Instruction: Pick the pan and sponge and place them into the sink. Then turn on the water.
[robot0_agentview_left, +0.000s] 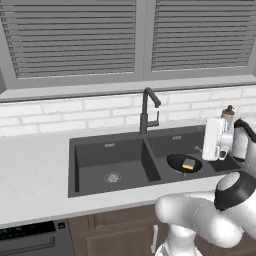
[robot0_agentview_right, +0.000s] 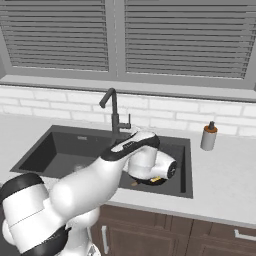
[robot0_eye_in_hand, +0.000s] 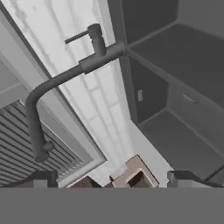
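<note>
Pan (robot0_agentview_left: 183, 163) is lying in the right basin of the sink (robot0_agentview_left: 107, 150), with the sponge (robot0_agentview_left: 188, 163) sitting inside it. Gripper (robot0_eye_in_hand: 111, 179) is hanging above that basin with its fingers spread wide, gripping nothing. Faucet (robot0_agentview_left: 147, 110) is standing behind the divider; soap dispenser (robot0_agentview_right: 209, 136) is resting on the surface (robot0_agentview_left: 35, 170) at right.
</note>
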